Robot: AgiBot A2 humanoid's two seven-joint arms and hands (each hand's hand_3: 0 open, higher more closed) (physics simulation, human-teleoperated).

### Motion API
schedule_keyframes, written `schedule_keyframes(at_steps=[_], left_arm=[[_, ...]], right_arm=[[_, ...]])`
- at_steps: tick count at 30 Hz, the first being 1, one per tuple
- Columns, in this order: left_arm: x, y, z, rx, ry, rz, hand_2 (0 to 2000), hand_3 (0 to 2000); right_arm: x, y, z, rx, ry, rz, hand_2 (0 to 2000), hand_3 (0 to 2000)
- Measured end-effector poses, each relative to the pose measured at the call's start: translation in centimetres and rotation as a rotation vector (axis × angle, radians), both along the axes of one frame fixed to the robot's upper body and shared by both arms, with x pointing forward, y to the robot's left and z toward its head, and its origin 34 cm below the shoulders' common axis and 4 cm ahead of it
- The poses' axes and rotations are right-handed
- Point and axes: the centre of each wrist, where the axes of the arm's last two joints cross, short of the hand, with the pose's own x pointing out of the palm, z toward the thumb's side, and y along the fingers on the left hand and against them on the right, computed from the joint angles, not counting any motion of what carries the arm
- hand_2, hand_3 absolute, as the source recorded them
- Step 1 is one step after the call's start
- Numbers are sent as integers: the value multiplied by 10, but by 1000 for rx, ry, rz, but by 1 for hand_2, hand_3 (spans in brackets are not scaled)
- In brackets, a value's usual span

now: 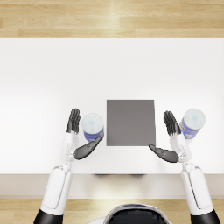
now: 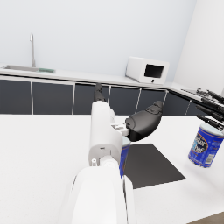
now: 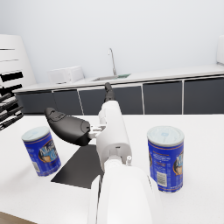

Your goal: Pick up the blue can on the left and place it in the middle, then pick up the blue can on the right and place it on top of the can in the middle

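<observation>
Head view: the left robot hand (image 1: 80, 135) spreads open around the left blue can (image 1: 92, 126), standing on the white bench (image 1: 43, 78) — thumb under, fingers alongside. The right robot hand (image 1: 169, 139) is open too, the right blue can (image 1: 192, 123) just outside its fingers. The dark mat (image 1: 131, 122) lies between the hands.

Left wrist view: the thumb (image 2: 144, 120) arches over the can.

Right wrist view: both cans stand upright.

We find lettering only on the two blue cans, and none of it can be read. The left can (image 3: 41, 151) carries pale script on its blue label, blurred in the right wrist view. The right can (image 2: 206, 145) shows white letters across its side in the left wrist view, too soft to spell out; in the right wrist view its label has a small printed panel, also illegible.
</observation>
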Motion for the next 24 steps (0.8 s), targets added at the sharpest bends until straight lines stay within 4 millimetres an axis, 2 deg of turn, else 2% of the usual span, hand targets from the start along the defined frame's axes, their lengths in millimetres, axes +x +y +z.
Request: schedule_keyframes(at_steps=[22, 24], left_arm=[[0, 0, 0, 0, 0, 0, 0, 0], [-1, -3, -4, -1, -42, -47, 0, 0]], right_arm=[[0, 0, 0, 0, 0, 0, 0, 0], [0, 2, -3, 18, -9, -24, 0, 0]])
